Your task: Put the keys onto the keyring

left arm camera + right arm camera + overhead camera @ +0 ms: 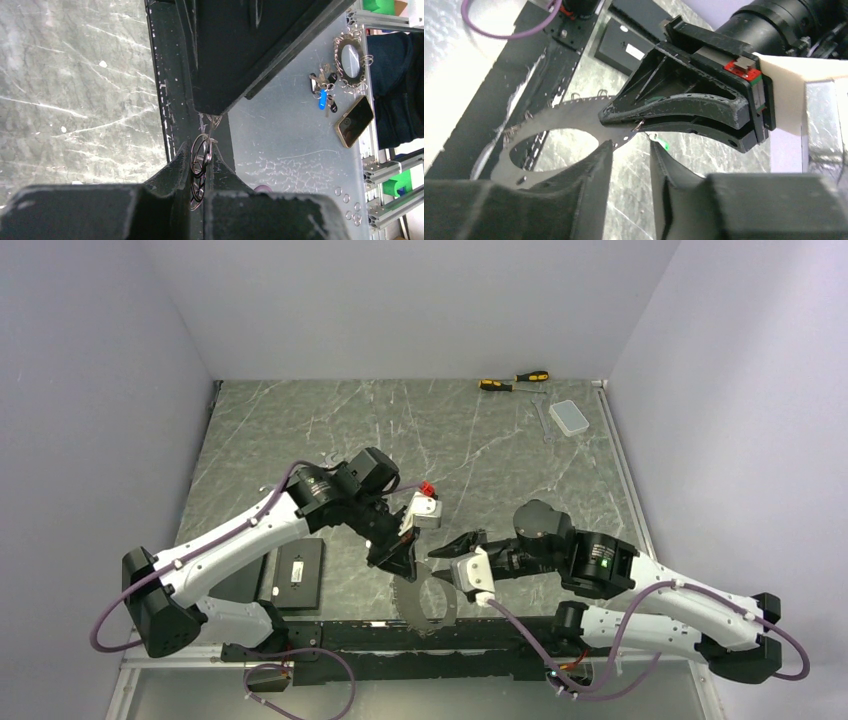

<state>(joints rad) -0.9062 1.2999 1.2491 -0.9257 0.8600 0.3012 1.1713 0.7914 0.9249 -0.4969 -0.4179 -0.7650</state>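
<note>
Left gripper pressed together on rim of large thin dark grey toothed ring, small wire loop at its fingertips. Ring lifted near arm bases, at front of grey marbled table. Right gripper spread, facing left one, tips just beside that rim. Tiny silver key with green head at one right fingertip, beside loop; contact impossible to tell.
</note>
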